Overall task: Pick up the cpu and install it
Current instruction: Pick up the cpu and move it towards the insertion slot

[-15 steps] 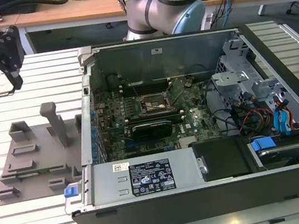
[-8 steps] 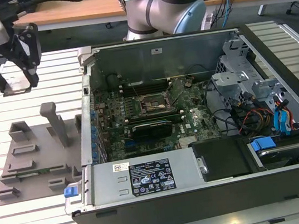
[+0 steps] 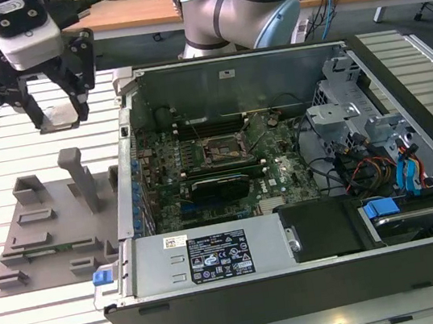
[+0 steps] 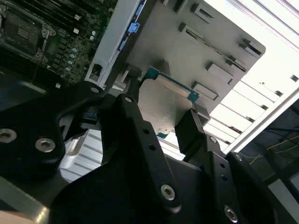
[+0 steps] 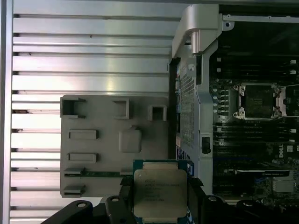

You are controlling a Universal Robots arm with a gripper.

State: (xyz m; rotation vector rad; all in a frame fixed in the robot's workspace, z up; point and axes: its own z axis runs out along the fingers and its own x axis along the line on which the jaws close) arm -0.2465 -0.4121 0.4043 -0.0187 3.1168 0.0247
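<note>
My gripper (image 3: pixel 58 112) is shut on the cpu (image 3: pixel 58 119), a flat square chip held by two opposite edges. It hangs in the air over the slatted table at the exterior view's far left, above and behind the grey tray (image 3: pixel 55 227). The cpu's (image 5: pixel 160 192) silver top and pale rim show in the first wrist view, between the black fingers (image 5: pixel 196 198). The second wrist view shows the cpu's (image 4: pixel 166 105) other face. The open motherboard socket (image 3: pixel 217 152) lies inside the computer case (image 3: pixel 299 280), well to the exterior view's right of the gripper.
The grey plastic tray (image 5: pixel 107 154) with upright posts lies on the slatted table beside the case wall (image 5: pixel 191 93). Inside the case are a graphics card (image 3: pixel 216 186), drive cages (image 3: pixel 355 109) and cables. The arm's base (image 3: pixel 238 4) stands behind the case.
</note>
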